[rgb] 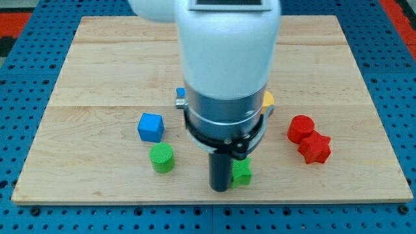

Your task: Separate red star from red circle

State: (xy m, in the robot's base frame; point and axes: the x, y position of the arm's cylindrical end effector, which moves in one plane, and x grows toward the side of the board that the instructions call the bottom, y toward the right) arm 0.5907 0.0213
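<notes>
The red circle [300,128] sits at the view's right on the wooden board. The red star [315,147] lies just below and right of it, touching it. My tip [220,189] is at the view's bottom centre, well to the left of both red blocks. It stands right beside a green star [242,171], touching or nearly touching its left side.
A blue cube [150,127] and a green cylinder [162,158] sit left of my tip. A yellow block [268,99] and a blue block [179,94] show partly behind the arm [224,65]. The wooden board [97,58] has its front edge just below my tip.
</notes>
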